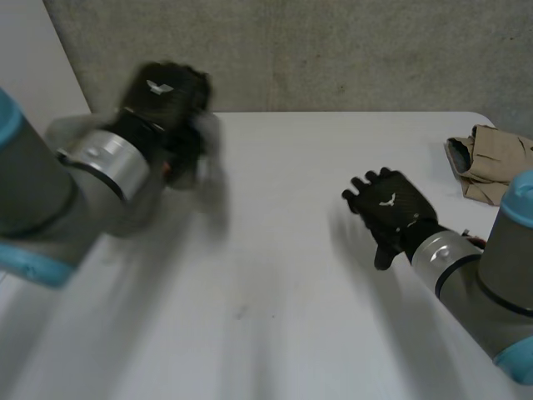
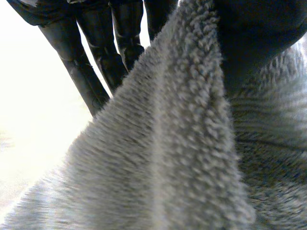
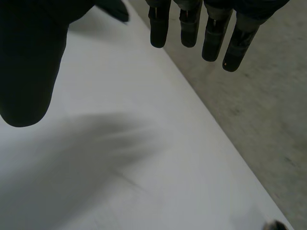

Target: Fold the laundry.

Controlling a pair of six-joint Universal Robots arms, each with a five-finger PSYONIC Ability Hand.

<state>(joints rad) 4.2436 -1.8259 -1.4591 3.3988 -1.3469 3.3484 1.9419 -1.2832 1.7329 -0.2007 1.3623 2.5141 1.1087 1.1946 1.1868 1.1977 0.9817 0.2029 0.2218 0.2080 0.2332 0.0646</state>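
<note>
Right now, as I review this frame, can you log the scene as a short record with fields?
left hand: up at the far left, closed on the grey cloth
right hand: open over the table, holding nothing
grey cloth: fleecy, draped across the left hand's palm
tan garment: compact pile at the table's far right edge
fold: not yet begun

Grey cloth [image 2: 182,143] was fuzzy, nubbly fleece; table [image 1: 291,292] smooth, matt; tan garment [image 1: 491,162] plain woven cloth; wall [image 1: 333,50] rough, grainy.
</note>
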